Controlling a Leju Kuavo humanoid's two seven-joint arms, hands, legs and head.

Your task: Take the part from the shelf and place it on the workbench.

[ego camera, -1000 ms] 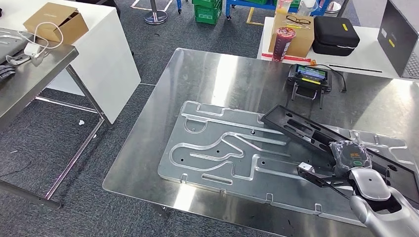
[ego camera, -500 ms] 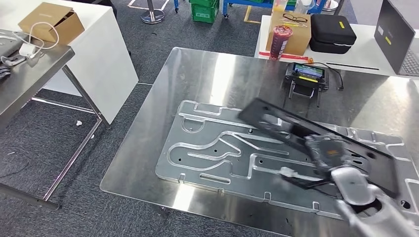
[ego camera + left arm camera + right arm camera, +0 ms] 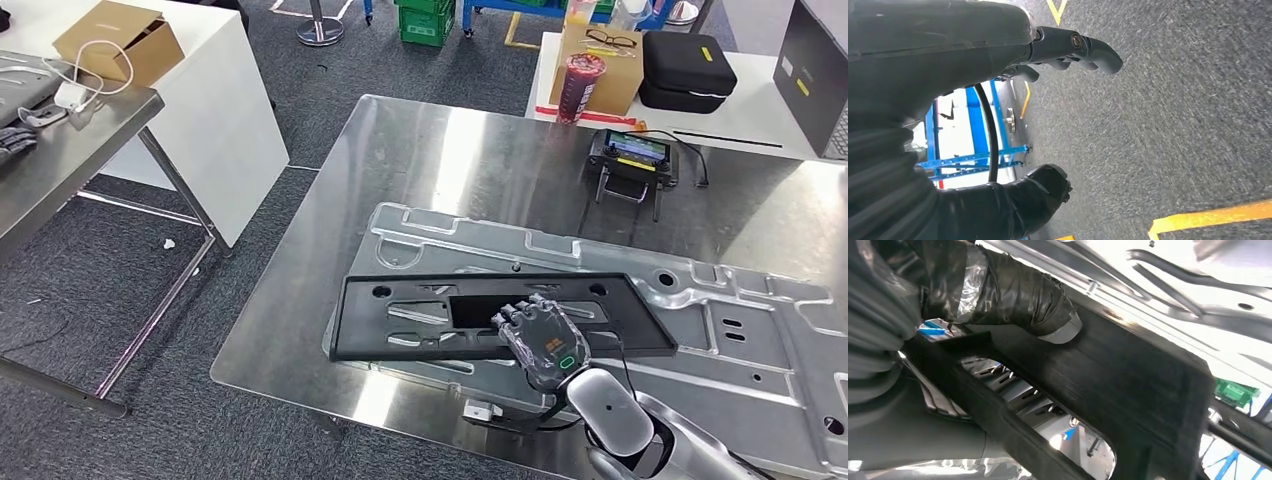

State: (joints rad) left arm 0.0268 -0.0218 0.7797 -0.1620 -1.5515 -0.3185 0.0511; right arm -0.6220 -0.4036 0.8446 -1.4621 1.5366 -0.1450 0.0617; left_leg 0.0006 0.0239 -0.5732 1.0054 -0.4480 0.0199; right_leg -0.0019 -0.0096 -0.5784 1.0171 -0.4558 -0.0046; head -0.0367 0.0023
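The part is a long flat black frame (image 3: 640, 335) with cut-outs, lying level across the near side of the workbench (image 3: 450, 150), over a large grooved aluminium plate (image 3: 760, 330). My right hand (image 3: 540, 335) grips the frame's near long edge at its middle, fingers over the top. In the right wrist view the thumb (image 3: 1018, 295) presses on the black frame (image 3: 1128, 390). I cannot tell if the frame touches the plate. My left hand (image 3: 963, 55) hangs over grey carpet, fingers and thumb apart, holding nothing.
At the workbench's far side sits a handheld controller (image 3: 632, 155). Behind it a white table carries a red cup (image 3: 577, 85), a cardboard box (image 3: 600, 65), a black case (image 3: 685, 70) and a laptop (image 3: 815, 70). A steel table (image 3: 60, 170) stands at left.
My right hand has moved left along the near edge with the black frame. The frame has swung from a diagonal at the right to level across the plate's left half.
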